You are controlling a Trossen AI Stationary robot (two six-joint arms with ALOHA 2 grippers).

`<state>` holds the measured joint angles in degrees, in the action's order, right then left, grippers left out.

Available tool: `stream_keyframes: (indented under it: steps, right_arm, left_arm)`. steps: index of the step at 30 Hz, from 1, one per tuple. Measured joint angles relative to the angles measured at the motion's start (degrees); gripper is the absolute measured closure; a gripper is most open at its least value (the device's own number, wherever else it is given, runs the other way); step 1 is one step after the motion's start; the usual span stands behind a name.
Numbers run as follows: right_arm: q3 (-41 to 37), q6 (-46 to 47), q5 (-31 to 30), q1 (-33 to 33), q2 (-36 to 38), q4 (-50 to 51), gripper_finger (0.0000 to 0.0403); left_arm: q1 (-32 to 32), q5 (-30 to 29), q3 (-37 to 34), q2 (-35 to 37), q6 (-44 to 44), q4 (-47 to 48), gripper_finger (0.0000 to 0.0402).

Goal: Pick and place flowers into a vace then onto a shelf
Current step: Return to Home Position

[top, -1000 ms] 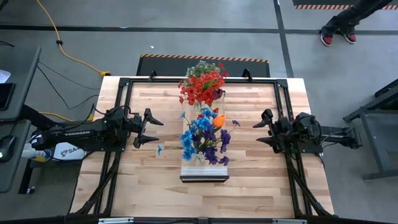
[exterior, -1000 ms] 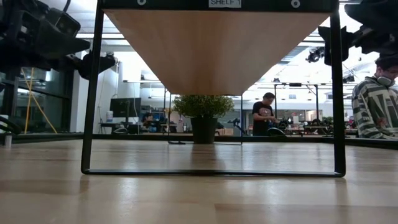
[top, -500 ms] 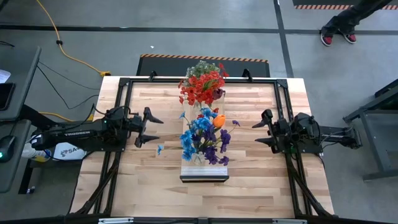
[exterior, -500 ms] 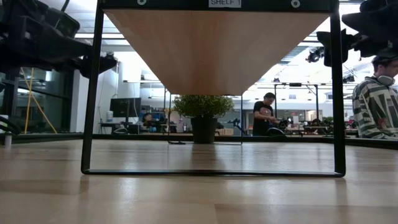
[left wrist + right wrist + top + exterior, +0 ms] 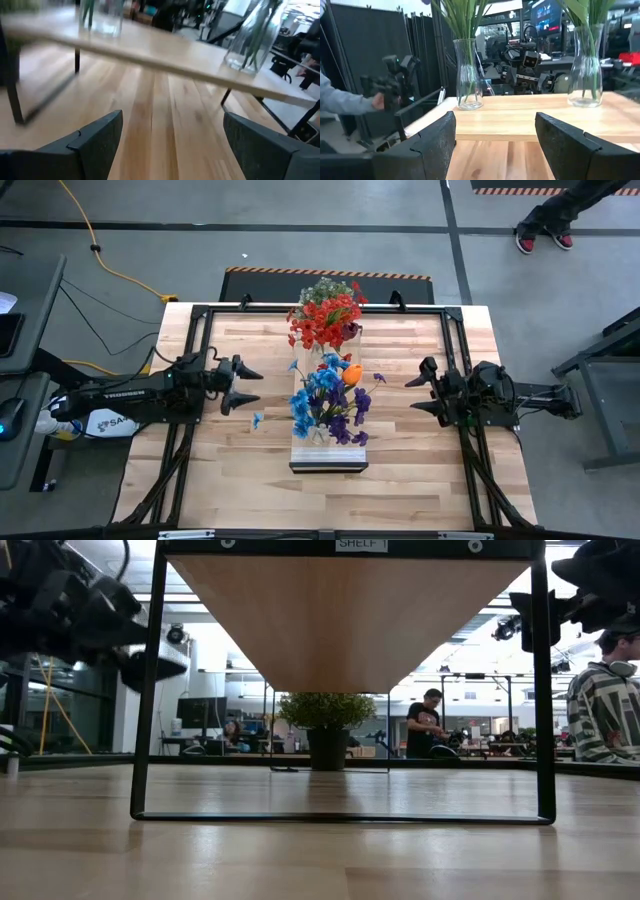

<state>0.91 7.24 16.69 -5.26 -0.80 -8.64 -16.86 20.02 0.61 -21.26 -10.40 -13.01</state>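
Two clear vases stand on the shelf [image 5: 328, 450], a long light wood plank on a black frame across the table's middle. The far vase holds red flowers [image 5: 324, 320]. The near vase holds blue, purple and one orange bloom [image 5: 331, 402]. One small blue flower [image 5: 257, 420] sticks out of the near vase, left of the shelf. My left gripper [image 5: 246, 385] hovers open left of the shelf, near that flower. My right gripper [image 5: 420, 389] hovers open right of the shelf. Both wrist views show the vases' glass bodies [image 5: 468, 75] [image 5: 252, 40] on the plank.
The black frame [image 5: 200, 315] runs around the table and carries both arms. The shelf's thin black legs [image 5: 148, 690] stand on the tabletop. A potted green plant [image 5: 325, 725] stands on the table at the shelf's far end, and people [image 5: 600, 700] show in the room beyond. Bare wood lies near the shelf's near end.
My left gripper has dipped a little toward the table and drawn slightly toward the shelf, staying open. The flowers, vases and my right arm have kept where they were.
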Motion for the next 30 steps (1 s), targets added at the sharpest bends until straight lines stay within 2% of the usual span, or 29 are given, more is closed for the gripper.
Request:
stream_keyframes:
  steps: [3, 10, 18, 24, 30]
  right_arm:
    - [0.00, 2.12, 0.02, 0.00, -0.02, 0.01, 0.0141]
    - [0.00, 1.74, 0.01, 0.00, -0.02, 0.00, 0.0141]
    - [0.02, 1.75, 0.02, 0.00, -0.02, 0.00, 0.0141]
    - [0.02, 1.75, 0.00, 0.00, -0.04, 0.04, 0.0141]
    - [0.02, 1.73, 0.00, 0.00, -0.04, 0.19, 0.0141]
  left_arm:
    - [0.00, -0.06, -0.03, 0.00, -2.38, 3.64, 0.0023]
    - [0.00, -0.10, -0.03, 0.02, -1.92, 9.37, 0.0023]
    - [0.05, -0.18, -0.03, 0.68, -1.92, 9.56, 0.0023]
    - [3.43, -2.66, -0.03, 9.38, -1.91, 9.67, 0.0023]
    - [3.78, -2.70, -0.03, 16.59, -1.92, 9.66, 0.0023]
